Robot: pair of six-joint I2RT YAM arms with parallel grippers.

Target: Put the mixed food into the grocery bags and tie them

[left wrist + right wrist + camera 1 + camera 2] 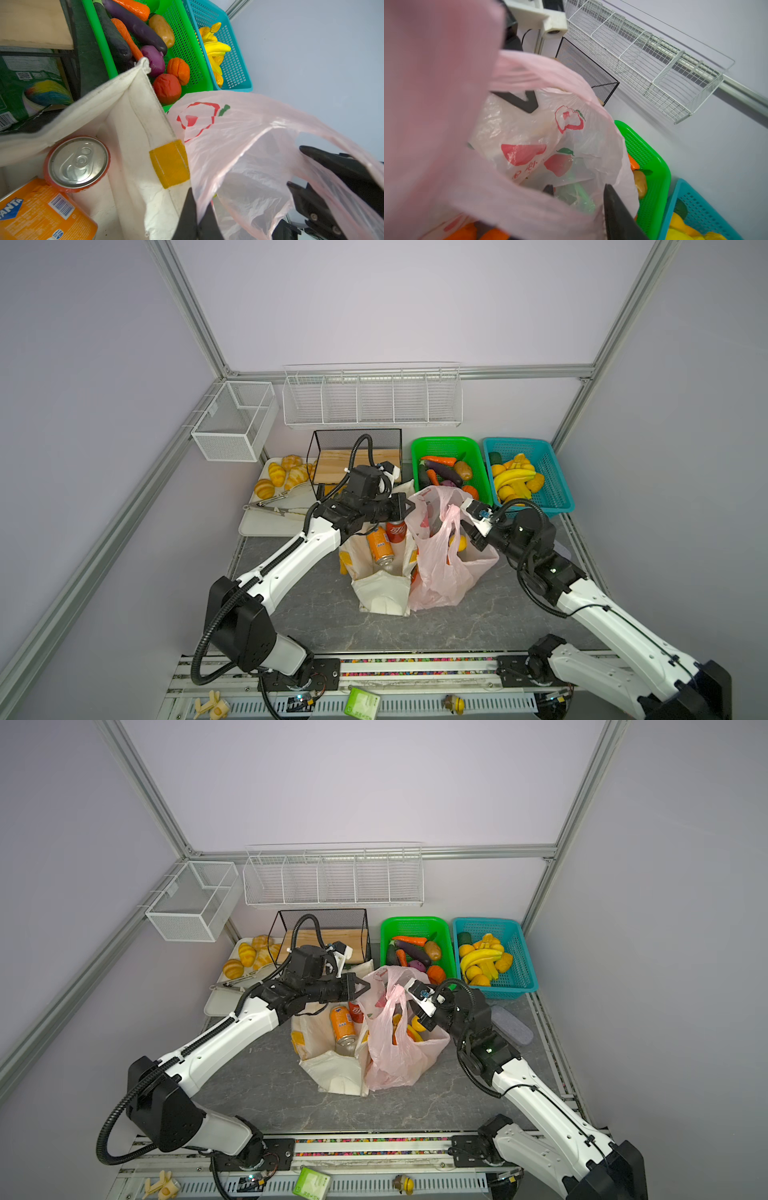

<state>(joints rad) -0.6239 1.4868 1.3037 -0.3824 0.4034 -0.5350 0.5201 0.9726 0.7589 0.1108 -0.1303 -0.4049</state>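
The cream canvas tote stands open mid-table, with the orange soda can and the red cola can inside. The pink plastic bag leans against the tote's right side and holds orange and yellow toy fruits. My left gripper is shut on the pink bag's left rim. My right gripper is at the bag's right side with its jaws apart, and a blurred pink handle strip drapes across them.
Behind the bags stand a green basket of vegetables and a blue basket of yellow fruit. A black wire rack with a wooden board sits back centre. A white tray carries croissants and tongs. A grey pad lies at the right.
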